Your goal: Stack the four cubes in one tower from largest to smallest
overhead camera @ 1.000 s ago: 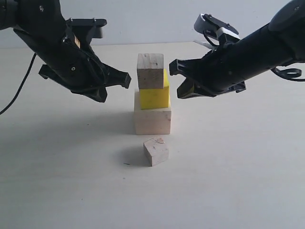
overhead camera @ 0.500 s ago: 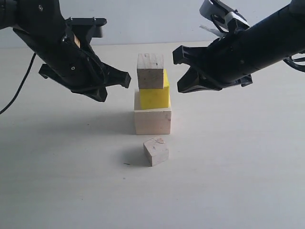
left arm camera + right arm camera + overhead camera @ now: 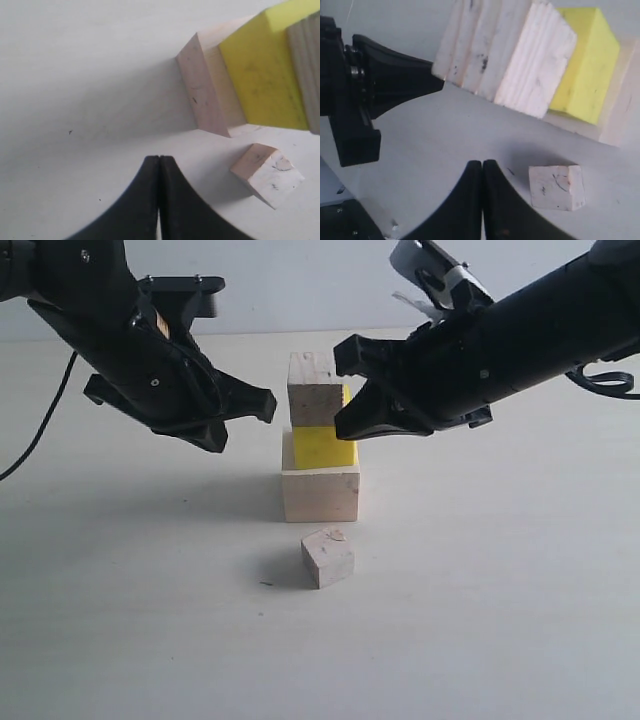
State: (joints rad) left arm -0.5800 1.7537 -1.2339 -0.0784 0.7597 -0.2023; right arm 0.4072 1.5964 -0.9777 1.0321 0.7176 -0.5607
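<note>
Stack (image 3: 315, 448) whole only in exterior view; left gripper (image 3: 159, 159) and right gripper (image 3: 482, 164) pinched together, empty, in wrist views

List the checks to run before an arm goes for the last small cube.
1. Order so far, large wood cube, yellow cube, small wood cube on top: ok.
2. Small wood cube squared on the yellow cube: not ok, it sits toward one side.
3. Loose small cube free on the table, apart from the others: ok.
4. Left gripper ready to grasp: not ok, fingers shut, empty.
5. Right gripper ready to grasp: not ok, fingers shut, empty.
6. Right gripper clear of the stacked cubes: cannot tell; it overlaps the yellow cube in the exterior view.
</note>
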